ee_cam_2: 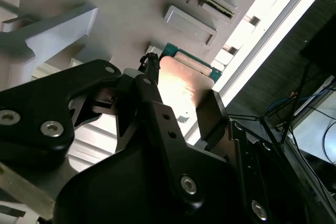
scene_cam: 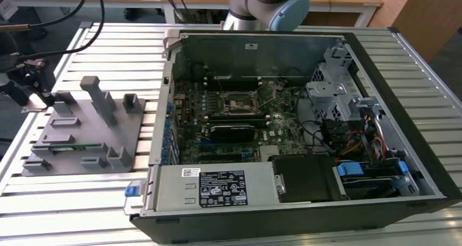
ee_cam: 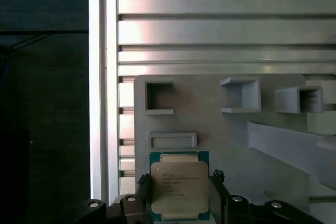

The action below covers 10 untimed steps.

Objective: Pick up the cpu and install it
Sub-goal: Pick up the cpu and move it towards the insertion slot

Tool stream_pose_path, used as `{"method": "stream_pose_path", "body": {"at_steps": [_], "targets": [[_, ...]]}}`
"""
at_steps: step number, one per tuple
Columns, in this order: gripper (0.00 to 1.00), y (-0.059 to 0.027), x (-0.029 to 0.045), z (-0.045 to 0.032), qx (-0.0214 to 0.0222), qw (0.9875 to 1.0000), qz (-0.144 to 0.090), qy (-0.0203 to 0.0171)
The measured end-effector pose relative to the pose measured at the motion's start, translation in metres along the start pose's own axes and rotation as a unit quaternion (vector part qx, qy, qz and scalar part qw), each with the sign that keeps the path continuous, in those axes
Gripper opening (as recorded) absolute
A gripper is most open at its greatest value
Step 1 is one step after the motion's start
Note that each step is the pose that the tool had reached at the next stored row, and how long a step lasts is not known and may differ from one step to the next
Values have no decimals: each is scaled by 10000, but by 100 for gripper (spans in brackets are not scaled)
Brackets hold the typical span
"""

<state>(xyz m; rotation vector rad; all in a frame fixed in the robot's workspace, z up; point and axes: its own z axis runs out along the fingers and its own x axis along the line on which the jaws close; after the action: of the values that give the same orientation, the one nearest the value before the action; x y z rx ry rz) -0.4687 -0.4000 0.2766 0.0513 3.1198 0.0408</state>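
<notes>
The cpu [ee_cam: 179,184] is held flat in the air, metal top plate up and green rim showing around it, just beyond the edge of a grey fixture plate [ee_cam: 210,124]. In both wrist views the gripper [ee_cam: 180,195] straddles it. The dark fingers [ee_cam: 218,192] stand on two opposite sides and look closed onto its edges. It has left the plate.

In the exterior view the gripper [scene_cam: 32,97] hangs at about ten o'clock of the fixture plate. The plate sits on the slatted worktop [scene_cam: 86,213] at nine o'clock of the open computer case [scene_cam: 375,57]. The socket [scene_cam: 241,101] on the board inside is well apart from the gripper, at roughly three o'clock from it.

As a judgement, this chip is light, thin and quite rigid, so it needs little clamping force. The smooth metal plate and narrow rim give little to hold, so it could slip or tilt if the hold is off-centre. The underside contacts are probably delicate. The sound hold is the one shown: the middle of two opposite edges, with the chip kept level.
</notes>
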Motion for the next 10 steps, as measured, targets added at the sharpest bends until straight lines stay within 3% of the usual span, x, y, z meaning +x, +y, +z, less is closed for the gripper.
{"method": "stream_pose_path", "body": {"at_steps": [10], "targets": [[53, 32, -4, -262, 14, 10000, 0, -8]]}}
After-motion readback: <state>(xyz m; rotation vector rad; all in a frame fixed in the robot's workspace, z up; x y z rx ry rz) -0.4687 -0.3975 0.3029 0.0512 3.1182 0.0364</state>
